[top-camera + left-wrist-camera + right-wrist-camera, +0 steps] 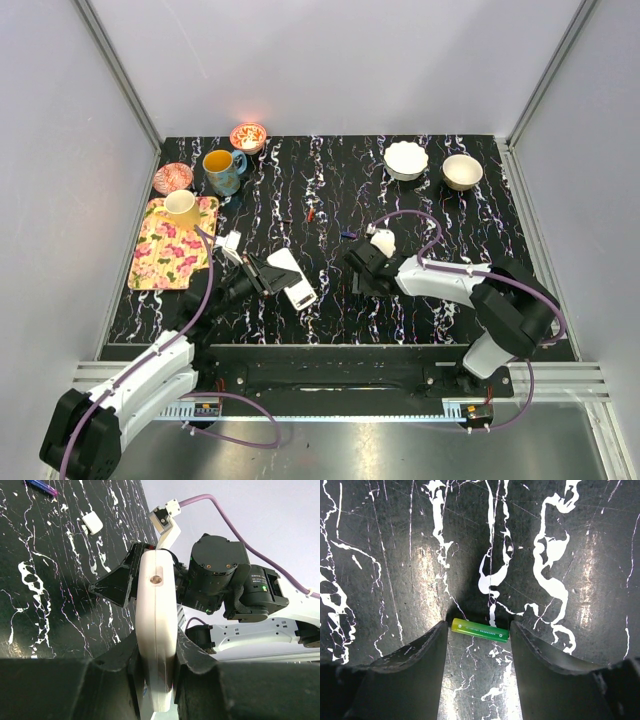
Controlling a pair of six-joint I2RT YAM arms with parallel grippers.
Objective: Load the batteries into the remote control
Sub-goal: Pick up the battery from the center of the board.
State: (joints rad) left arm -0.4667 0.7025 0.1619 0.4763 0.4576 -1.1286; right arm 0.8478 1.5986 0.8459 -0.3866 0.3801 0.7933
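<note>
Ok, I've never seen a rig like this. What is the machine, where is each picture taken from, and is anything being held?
Two robot arms sit at a black marbled table. One picture looks down from above; the others come from cameras on each wrist. The left pincer is clamped on the white remote control. The right pincer stands open, a green battery lying on the table between its fingers, not yet gripped. Bowls, a mug and a floral tray sit toward the far and left edges.

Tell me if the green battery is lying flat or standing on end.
Lying flat: the battery rests lengthwise on the table, between the fingers of the right pincer.
</note>
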